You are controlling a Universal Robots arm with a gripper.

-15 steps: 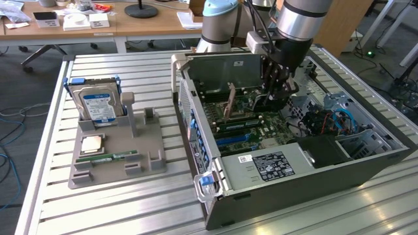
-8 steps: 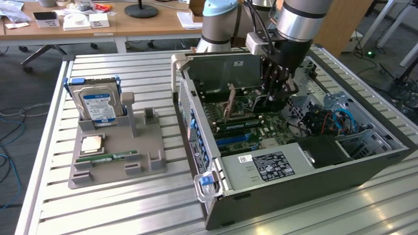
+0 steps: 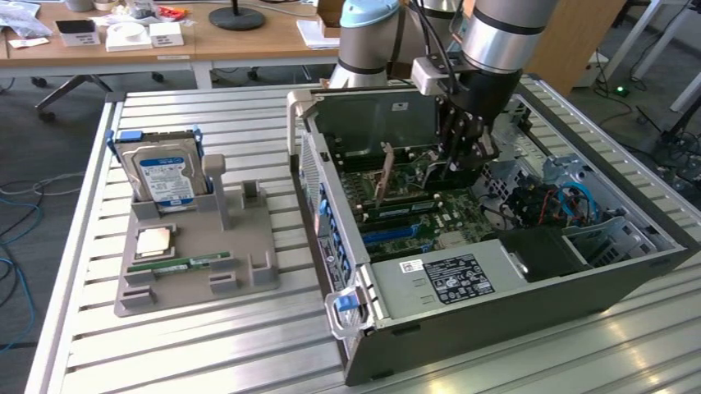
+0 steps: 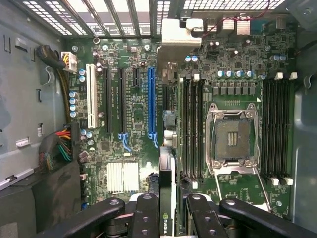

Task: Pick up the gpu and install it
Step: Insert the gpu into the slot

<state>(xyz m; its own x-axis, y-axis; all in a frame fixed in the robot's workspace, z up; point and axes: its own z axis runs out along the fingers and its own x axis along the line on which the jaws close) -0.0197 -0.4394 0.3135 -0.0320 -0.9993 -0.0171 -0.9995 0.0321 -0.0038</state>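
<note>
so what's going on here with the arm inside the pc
The robot arm's hand is down inside the open computer case, shut on the gpu, which it holds edge-on over the motherboard, beside the long blue slot. The card does not look seated in a slot yet. On the grey tray outside the case, the hard drive and memory stick sit in their holders.

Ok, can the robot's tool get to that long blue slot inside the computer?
Probably yes. The tool, shut on the gpu, hangs inside the open case close to the blue slot, and nothing covers the slot.
</note>
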